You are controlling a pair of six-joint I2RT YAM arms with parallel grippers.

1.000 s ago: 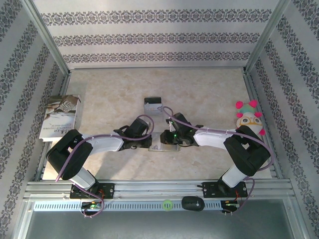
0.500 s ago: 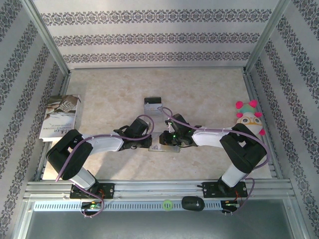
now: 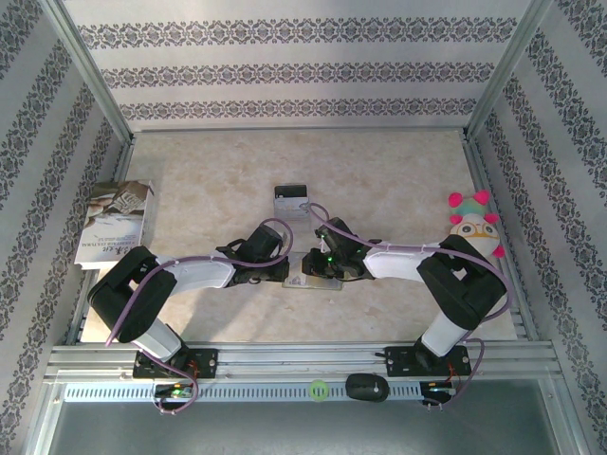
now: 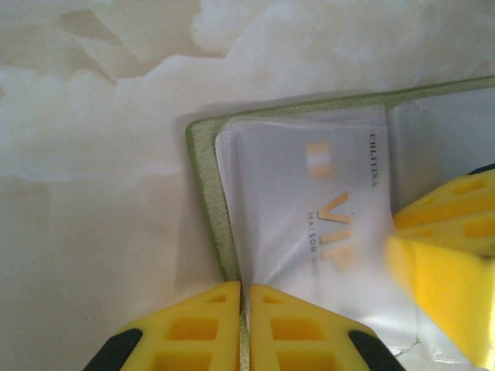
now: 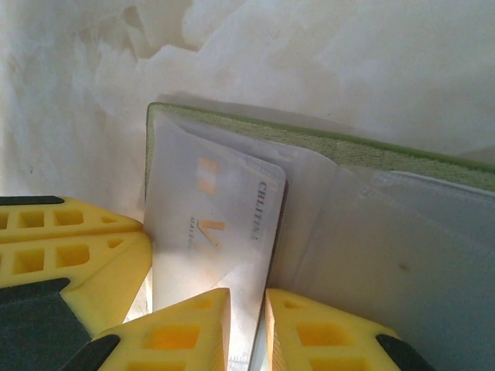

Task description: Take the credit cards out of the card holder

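Note:
The card holder lies open on the table between my two grippers, olive rim outside and glossy clear pockets inside. My left gripper is shut on the holder's near olive edge. A pale credit card with gold lettering sits at the left pocket, tilted up. My right gripper is partly open at that card's lower edge. The right gripper's yellow fingers show in the left wrist view beside the card. Another credit card, black band at its far end, lies flat on the table beyond the holder.
A printed booklet lies at the table's left edge. A plush toy with pink tufts sits at the right edge. Metal frame posts and patterned walls close in three sides of the marbled tabletop.
The right arm has shifted slightly left and in toward the holder. The left gripper has stayed put on the holder's edge.

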